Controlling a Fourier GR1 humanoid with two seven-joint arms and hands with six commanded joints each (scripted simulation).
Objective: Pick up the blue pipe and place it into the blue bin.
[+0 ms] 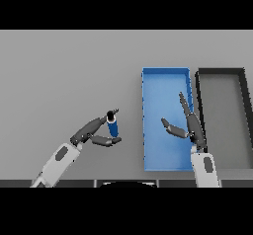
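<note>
The blue pipe (pixel 112 127) stood upright between the left hand's open fingers, the right hand (pixel 190 125) held open; slippage before the blue bin (pixel 165 81) was judged possible.

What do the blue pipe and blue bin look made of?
Blue pipe, between the left hand's open fingers: looks like smooth plastic, uniform blue with a dark end; metal can't be excluded. Blue bin: likely matte plastic, flat even colour, thin straight walls, no shine.
</note>
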